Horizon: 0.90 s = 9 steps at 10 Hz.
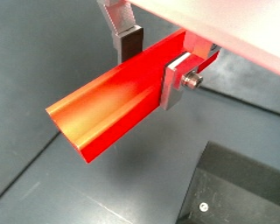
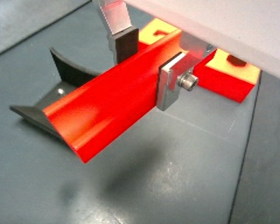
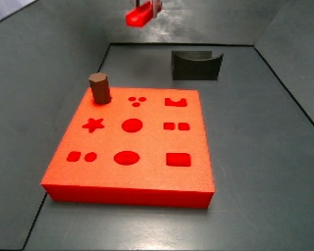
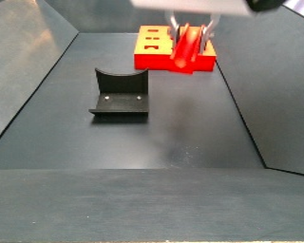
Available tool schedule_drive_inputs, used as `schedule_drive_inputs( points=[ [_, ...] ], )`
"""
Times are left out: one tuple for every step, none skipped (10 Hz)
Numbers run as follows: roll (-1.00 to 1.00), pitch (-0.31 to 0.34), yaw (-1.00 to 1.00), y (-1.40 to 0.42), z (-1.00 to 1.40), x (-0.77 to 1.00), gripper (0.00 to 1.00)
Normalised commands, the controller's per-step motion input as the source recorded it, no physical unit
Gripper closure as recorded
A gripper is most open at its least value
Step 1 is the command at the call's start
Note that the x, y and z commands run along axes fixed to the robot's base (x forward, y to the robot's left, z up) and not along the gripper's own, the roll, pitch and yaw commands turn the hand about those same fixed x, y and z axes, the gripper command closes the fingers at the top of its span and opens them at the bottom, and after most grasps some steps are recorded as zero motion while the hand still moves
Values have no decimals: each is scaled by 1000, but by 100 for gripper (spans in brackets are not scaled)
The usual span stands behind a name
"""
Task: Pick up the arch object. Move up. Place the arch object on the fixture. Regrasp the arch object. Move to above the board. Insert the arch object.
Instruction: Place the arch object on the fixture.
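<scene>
Table [image 3: 271,176]: dark grey floor with raised side walls, seen in both side views. Board [image 3: 130,142]: big flat red-orange slab lying flat on the table, darker cut-outs on top (star, circles, squares, arch), also visible in a side view [image 4: 152,47] at the far end and as a corner in a wrist view [image 2: 227,74]. Arch object [image 1: 113,103]: long bright red bar, channel-shaped end face toward the camera, off the table and in the air, also in a wrist view [image 2: 108,107]; in a side view [image 3: 140,16] it's at the top edge of frame, above the far end of the table beyond the board; in a side view [image 4: 188,49] it hangs end-on in front of the board, its shadow on the floor beside the fixture. Fixture [image 4: 121,95]: dark bracket with curved notch, standing on the table, well apart from the board and empty; also in a side view [image 3: 196,65] and in a wrist view [image 2: 55,92], below and beside the bar, not touching it. Brown cylinder peg [image 3: 99,89]: upright on the board's far left corner. Tool [image 1: 149,61]: up high, silver fingers [image 2: 170,85] clamped narrow on either side of the arch object, holding it near one end.
</scene>
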Motion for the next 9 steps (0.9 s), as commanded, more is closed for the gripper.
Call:
schedule_drive_inputs(
  points=[
    [83,71,9,7,441,-1,100],
    [73,80,13,8,278,5,100],
    [45,58,1000,-506,-321,1000,100],
    [46,58,932,-487,-371,1000,100],
    [44,38,677,-395,-322,1000,100],
    [34,40,445,-328,-257,1000,100],
    [28,42,285,-296,-222,1000,100],
    [26,39,182,-256,-207,1000,100],
    [25,34,117,-218,-184,1000,100]
  ],
)
